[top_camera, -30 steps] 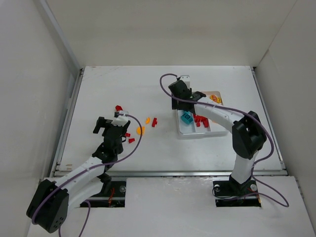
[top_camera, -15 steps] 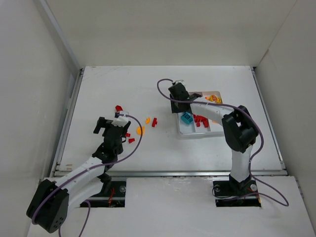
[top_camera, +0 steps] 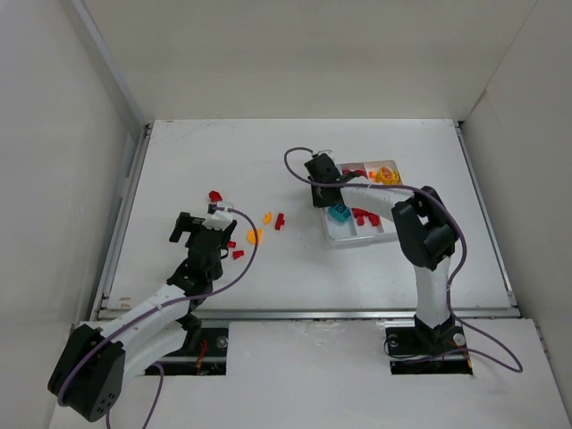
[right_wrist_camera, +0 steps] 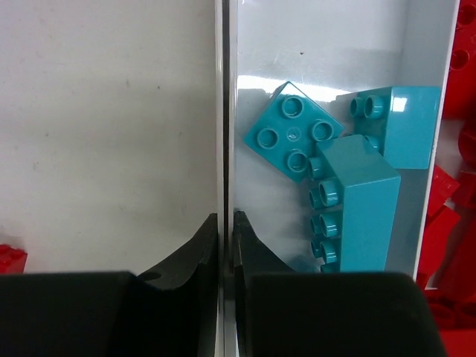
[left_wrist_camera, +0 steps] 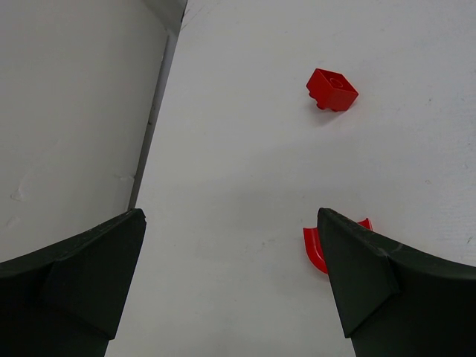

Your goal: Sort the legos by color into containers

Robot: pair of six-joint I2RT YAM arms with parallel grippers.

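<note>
Several light, rigid, slick red legos (left_wrist_camera: 332,89) suit flat-side pinches; left hand (left_wrist_camera: 229,214) wide, right hand (right_wrist_camera: 225,221) nipping the tray wall (right_wrist_camera: 225,111)

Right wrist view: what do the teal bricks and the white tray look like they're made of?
The teal bricks are probably hard moulded plastic, smooth and semi-glossy, going by their crisp studs and the soft highlight on one face. The tray is likely thin, rigid white plastic with a glossy finish, since its floor shows bright glare and faint reflections of the bricks.
</note>
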